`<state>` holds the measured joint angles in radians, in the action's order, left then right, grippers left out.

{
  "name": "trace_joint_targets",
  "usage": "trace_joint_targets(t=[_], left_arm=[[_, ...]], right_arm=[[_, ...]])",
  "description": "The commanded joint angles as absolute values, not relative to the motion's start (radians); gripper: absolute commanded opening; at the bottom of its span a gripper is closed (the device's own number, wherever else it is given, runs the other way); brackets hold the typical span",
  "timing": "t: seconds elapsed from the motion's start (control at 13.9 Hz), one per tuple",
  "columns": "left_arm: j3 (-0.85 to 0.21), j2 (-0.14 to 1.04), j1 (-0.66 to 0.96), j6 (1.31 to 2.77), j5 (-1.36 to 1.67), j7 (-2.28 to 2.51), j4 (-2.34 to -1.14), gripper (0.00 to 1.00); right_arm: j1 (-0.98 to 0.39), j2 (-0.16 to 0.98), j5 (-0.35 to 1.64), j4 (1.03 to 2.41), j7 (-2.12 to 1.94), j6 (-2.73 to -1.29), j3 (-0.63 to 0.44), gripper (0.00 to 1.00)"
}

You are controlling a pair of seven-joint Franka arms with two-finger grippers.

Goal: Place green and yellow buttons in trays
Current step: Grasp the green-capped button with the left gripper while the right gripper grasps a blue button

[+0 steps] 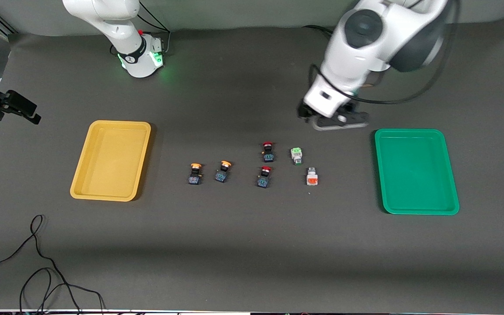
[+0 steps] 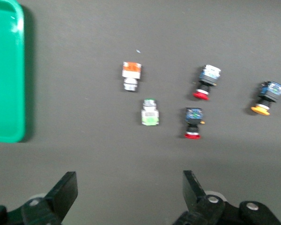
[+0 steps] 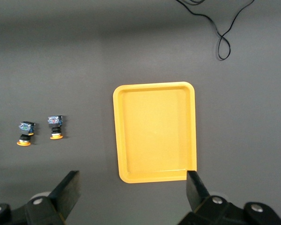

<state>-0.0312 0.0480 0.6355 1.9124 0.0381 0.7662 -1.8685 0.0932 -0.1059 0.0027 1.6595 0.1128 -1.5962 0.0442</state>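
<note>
The left gripper (image 1: 335,120) hangs over bare dark cloth between the button cluster and the robots' bases, its black fingers (image 2: 65,194) spread wide with nothing between them. The right gripper (image 3: 131,197) is likewise parted and empty, up in the air at the right arm's end of the table, looking down on the yellow tray (image 1: 112,159). That tray is a shallow, glossy plastic rectangle with rounded corners and a raised rim; its twin, the green tray (image 1: 416,170), lies at the left arm's end, and both hold nothing. Between them, on the matte charcoal table cover (image 1: 234,253), sit the small switches. Two yellow buttons (image 1: 195,173) (image 1: 222,171), each with a round orange-yellow cap on a black-and-blue body, lie side by side toward the yellow tray. The green button (image 1: 296,155), a boxy white block with a pale green face, rests toward the green tray. Just beside it, nearer the front camera, is a white switch with an orange face (image 1: 312,176). Two red-capped switches (image 1: 267,151) (image 1: 264,176) on dark bodies lie between the yellow pair and the white ones. A thin black cable (image 1: 37,267) loops over the cloth near the front camera.
</note>
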Motion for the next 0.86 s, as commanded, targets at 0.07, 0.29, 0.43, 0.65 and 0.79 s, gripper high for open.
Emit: trace_joint_targets(t=[0.07, 0.29, 0.43, 0.65, 0.79], left_arm=[[-0.011, 0.104, 0.735, 2.003, 0.034, 0.886, -1.885, 1.00], [-0.011, 0.178, 0.739, 2.074, 0.029, 0.890, -1.911, 1.00], [-0.009, 0.225, 0.738, 2.169, 0.026, 0.890, -1.974, 1.00], [-0.008, 0.317, 0.735, 2.348, -0.004, 0.888, -2.065, 1.00], [-0.002, 0.397, 0.733, 2.443, -0.009, 0.888, -2.074, 1.00]], right_arm=[[0.086, -0.072, 0.032, 1.647, 0.101, -1.589, 0.028, 1.00], [0.080, -0.045, 0.026, 1.695, 0.100, -1.589, 0.034, 1.00], [0.074, -0.023, 0.023, 1.733, 0.103, -1.609, 0.038, 1.00], [0.038, 0.038, 0.031, 1.766, 0.118, -1.699, 0.038, 1.00], [-0.006, 0.078, 0.034, 1.785, 0.138, -1.768, 0.040, 1.00]])
